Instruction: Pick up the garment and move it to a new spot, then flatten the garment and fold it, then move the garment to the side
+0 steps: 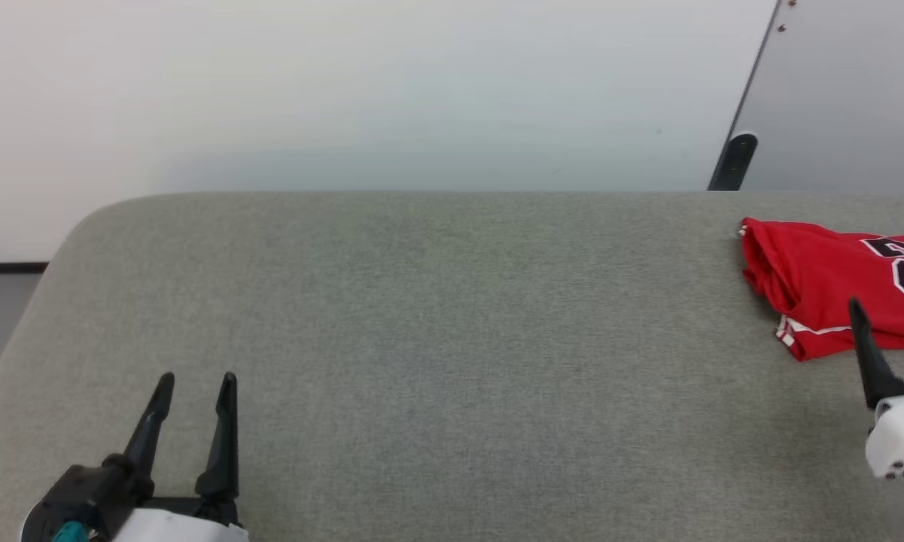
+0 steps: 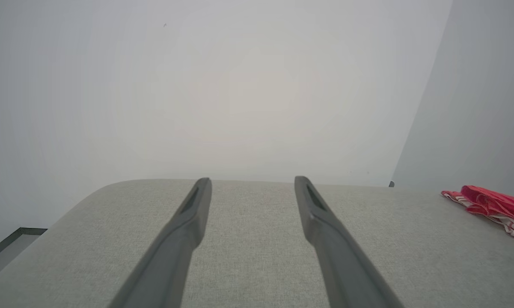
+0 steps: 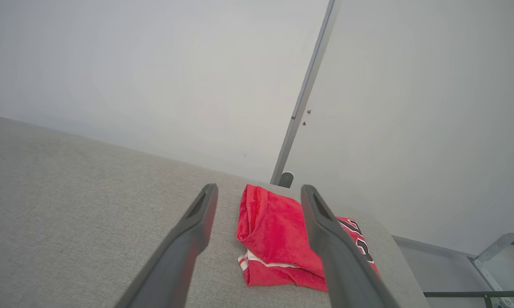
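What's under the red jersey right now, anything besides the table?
The garment lies folded on the grey fabric-covered table; grey surface shows round its visible edges, and nothing pokes out from beneath. Whatever lies under it or between its layers is covered.

The garment [image 1: 820, 278] is a red jersey folded into a compact, slightly rumpled bundle. It lies flat at the far right of the grey surface [image 1: 452, 339], close to its back edge. Its left end is a soft rolled fold, and white striped trim shows at its near corner. A black, white-outlined number faces up on its right part.
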